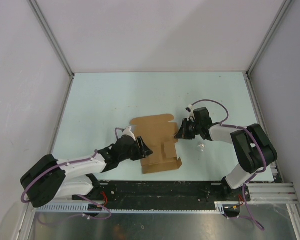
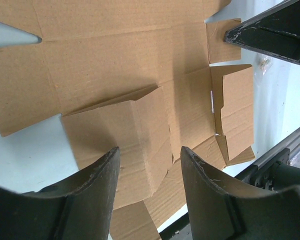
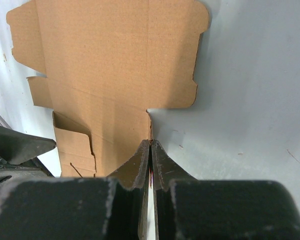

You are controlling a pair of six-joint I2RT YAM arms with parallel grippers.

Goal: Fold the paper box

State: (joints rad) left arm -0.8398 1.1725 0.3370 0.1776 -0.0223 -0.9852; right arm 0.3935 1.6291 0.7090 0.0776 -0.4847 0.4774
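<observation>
On the left, the left fingers [image 1: 141,148] stood about half apart and held nothing. They hung low over the near left part of the paper box [image 1: 155,131]. The box lay as a flat brown die-cut sheet on the pale tabletop [image 1: 110,95], in the middle between the two arms. In the left wrist view one panel [image 2: 135,135] of the sheet seemed to stand up a little from the rest along a crease. The two fingers straddled its near edge, one on each side. That gap looked chosen to take the panel between them, so I judged the step in hand to be raising or creasing this side wall. Whether either finger touched the cardboard I could not tell.

Further right, most of the sheet lay flat with its tabs spread, so the folding looked barely started.

At the sheet's right edge the right fingers [image 3: 150,157] were pressed together, their tips right at a notch in its outline. Closed like that, they most likely served to pin or nip the edge so the sheet would not slide while the other arm worked. Whether cardboard sat between them could not be made out. Just beyond, near that arm, a tiny clear scrap [image 1: 201,146] lay on the tabletop, apart from the sheet.
</observation>
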